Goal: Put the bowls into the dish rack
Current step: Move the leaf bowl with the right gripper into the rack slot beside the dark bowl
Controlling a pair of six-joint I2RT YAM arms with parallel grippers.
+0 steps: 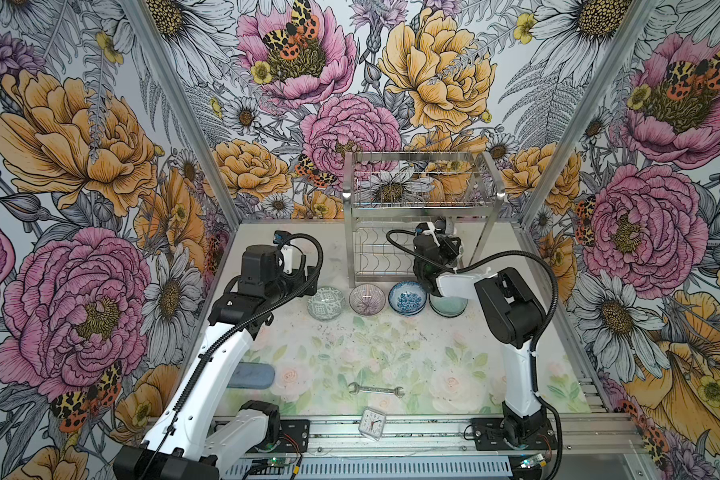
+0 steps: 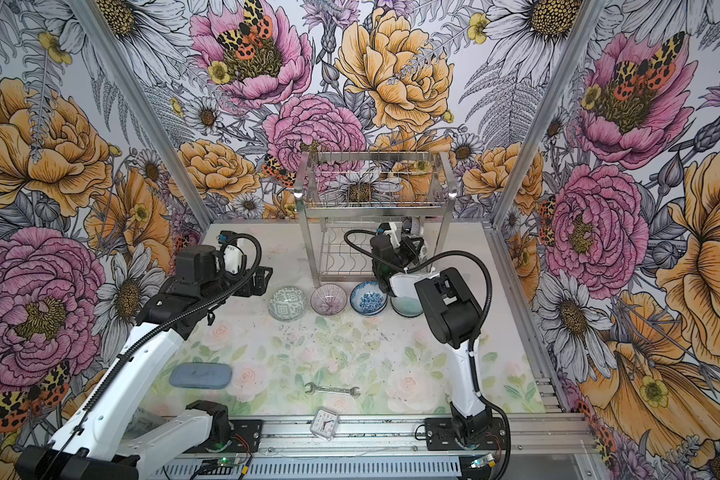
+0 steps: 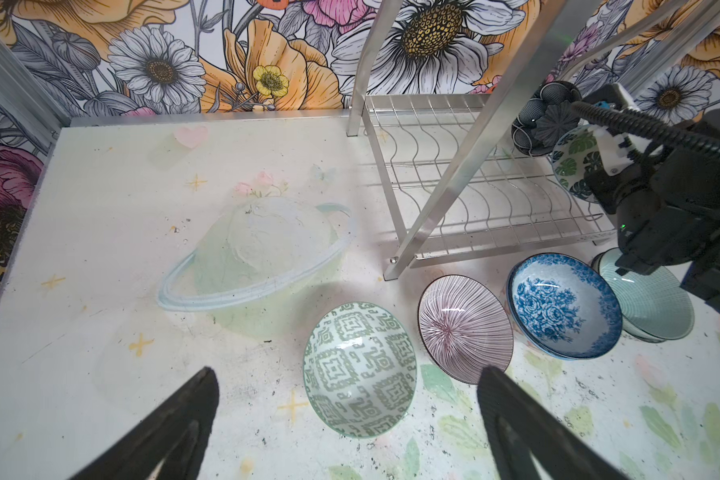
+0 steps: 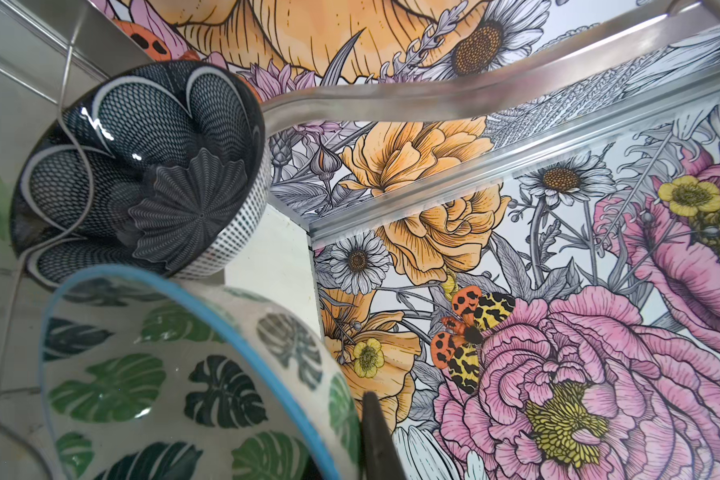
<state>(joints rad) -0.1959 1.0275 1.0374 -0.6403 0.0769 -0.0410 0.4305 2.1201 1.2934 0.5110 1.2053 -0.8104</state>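
The dish rack (image 1: 422, 199) stands at the back of the table in both top views. On its lower wavy-wire tier a dark grey-blue bowl (image 4: 142, 166) sits on edge. Beside it is a green-leaf bowl (image 4: 163, 374), tilted over that tier, with my right gripper (image 4: 352, 424) shut on its rim. Four bowls line up in front of the rack: green-patterned (image 1: 326, 304), purple-striped (image 1: 367, 300), blue floral (image 1: 407, 297) and pale celadon (image 1: 447, 305), the last partly under my right arm. My left gripper (image 3: 350, 374) hovers open over the green-patterned bowl (image 3: 360, 370).
A wrench (image 1: 376, 389), a small clock (image 1: 373, 422) and a blue-grey oblong case (image 1: 252, 376) lie near the table's front. The rack's upper basket tier (image 1: 420, 183) holds nothing. Flowered walls close in the left, back and right sides.
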